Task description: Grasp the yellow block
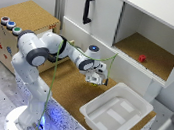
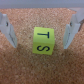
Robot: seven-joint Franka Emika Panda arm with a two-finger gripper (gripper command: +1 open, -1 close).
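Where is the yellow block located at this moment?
In the wrist view, the yellow block lies on the cork surface, between the fingers of the open gripper, touching neither. The exterior view does not show it.

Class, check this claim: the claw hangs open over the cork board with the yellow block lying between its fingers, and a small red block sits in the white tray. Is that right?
One detail is wrong. The red block sits in the open cabinet compartment, not in the white tray, as the exterior view shows. The rest stands: in the wrist view the claw is open, with the yellow block between its fingers on the cork.
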